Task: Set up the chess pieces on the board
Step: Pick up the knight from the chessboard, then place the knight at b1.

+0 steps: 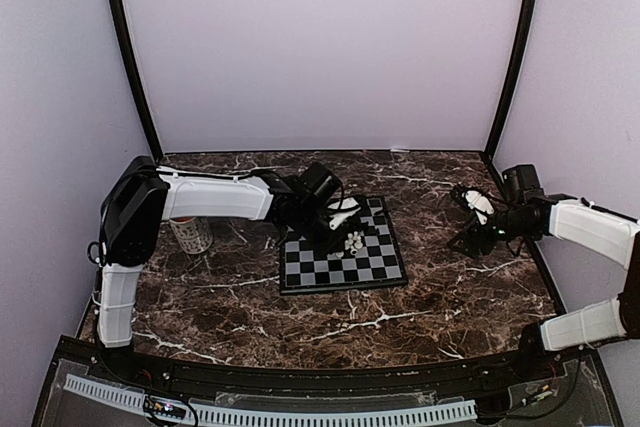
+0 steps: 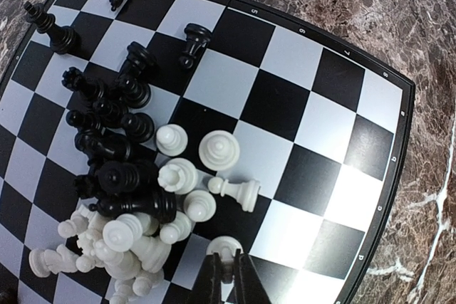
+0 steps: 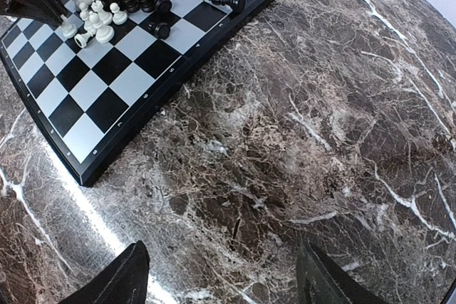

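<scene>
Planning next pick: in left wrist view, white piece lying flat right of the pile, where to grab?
White piece: pinch the thin stem from straight above, jaws crosswise to its length. It lies on its side, wide base away from the pile.

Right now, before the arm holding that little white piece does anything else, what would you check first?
1. Grip: left gripper shut on a white pawn: ok.
2. Pawn apart from the heap of pieces: ok, a gap shows.
3. Bare squares on the board for setting it down: ok.
4. Right gripper open, over the tabletop, off the board: ok.
5. Other pieces upright: not ok; a tipped white piece lies on its side.
6. Pawn lifted off its square: cannot tell.
</scene>
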Controlling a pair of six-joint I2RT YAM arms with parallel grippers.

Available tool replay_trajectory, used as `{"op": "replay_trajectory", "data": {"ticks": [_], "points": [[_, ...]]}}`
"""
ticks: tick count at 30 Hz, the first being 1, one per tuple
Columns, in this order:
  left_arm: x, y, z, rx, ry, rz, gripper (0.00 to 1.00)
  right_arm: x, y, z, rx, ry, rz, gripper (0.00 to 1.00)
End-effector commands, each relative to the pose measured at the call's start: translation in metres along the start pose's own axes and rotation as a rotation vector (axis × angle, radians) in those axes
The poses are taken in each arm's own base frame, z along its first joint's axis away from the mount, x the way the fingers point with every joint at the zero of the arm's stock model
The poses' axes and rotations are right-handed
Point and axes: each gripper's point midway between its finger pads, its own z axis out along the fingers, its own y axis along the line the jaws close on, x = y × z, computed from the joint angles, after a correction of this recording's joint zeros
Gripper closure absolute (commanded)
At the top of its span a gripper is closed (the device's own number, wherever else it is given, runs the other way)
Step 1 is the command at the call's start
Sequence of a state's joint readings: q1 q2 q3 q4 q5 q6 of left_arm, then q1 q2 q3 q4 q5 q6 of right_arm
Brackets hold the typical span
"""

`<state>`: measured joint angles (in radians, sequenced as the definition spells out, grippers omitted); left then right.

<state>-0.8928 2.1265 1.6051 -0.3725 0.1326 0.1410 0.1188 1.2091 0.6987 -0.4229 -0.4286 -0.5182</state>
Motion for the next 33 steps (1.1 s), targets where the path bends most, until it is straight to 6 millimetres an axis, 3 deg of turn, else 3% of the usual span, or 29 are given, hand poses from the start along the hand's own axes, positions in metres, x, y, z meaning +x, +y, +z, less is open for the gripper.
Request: {"op": "replay_trajectory", "data": {"ticks": [1,4,8,15,22,33], "points": [[-0.004,-0.007,-0.018,0.037,0.019,-0.032,0.98,-0.004,-0.003,0.001,0.010,-0.016,-0.011,0.28],[-0.013,-0.010,-0.043,0.037,-0.022,-0.048,0.99,-0.003,-0.003,0.001,0.009,-0.014,-0.011,0.28],[-0.010,-0.014,-0.071,0.028,-0.062,-0.093,0.99,-0.003,-0.002,0.002,0.006,-0.012,-0.011,0.28],[0.024,-0.018,-0.102,0.000,-0.062,-0.182,0.99,-0.003,-0.001,0.004,-0.001,-0.006,-0.011,0.28],[0.065,-0.024,-0.108,0.000,-0.021,-0.226,0.99,-0.002,-0.002,0.005,0.006,-0.001,-0.012,0.28],[0.074,-0.032,-0.090,0.033,0.003,-0.221,0.99,0.000,-0.004,0.005,0.021,0.004,-0.016,0.28]]}}
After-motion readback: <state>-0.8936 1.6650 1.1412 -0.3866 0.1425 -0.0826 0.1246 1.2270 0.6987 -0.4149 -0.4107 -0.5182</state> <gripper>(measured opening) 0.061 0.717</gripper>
